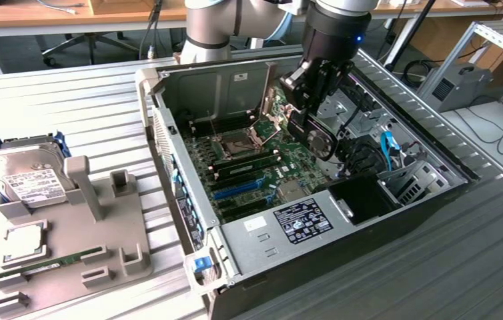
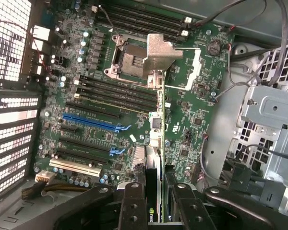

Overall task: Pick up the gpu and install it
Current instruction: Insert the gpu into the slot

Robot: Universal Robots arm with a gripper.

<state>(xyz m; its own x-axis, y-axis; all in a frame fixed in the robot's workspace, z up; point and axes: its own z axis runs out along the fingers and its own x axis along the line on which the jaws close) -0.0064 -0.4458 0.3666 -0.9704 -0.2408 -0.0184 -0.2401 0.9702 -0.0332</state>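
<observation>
The gpu (image 1: 319,139), a flat black card with a round fan on its face, hangs edge-down inside the open computer case (image 1: 169,167), above the green motherboard (image 1: 253,159). My gripper (image 1: 310,107) is shut on its upper edge. In the wrist view the gpu (image 2: 153,191) shows edge-on between my two black fingers (image 2: 133,207), and its silver bracket end (image 2: 155,125) points over the board. The blue expansion slot (image 2: 93,123) lies off to one side of the card, and the card is clear of the board.
A grey fixture tray (image 1: 100,260) at the exterior view's left holds a silver hard drive (image 1: 25,177), a CPU (image 1: 24,240) and a green RAM stick (image 1: 52,261). Inside the case sit the power supply (image 1: 301,220), a drive cage (image 2: 269,108) and loose cables (image 1: 387,144).
</observation>
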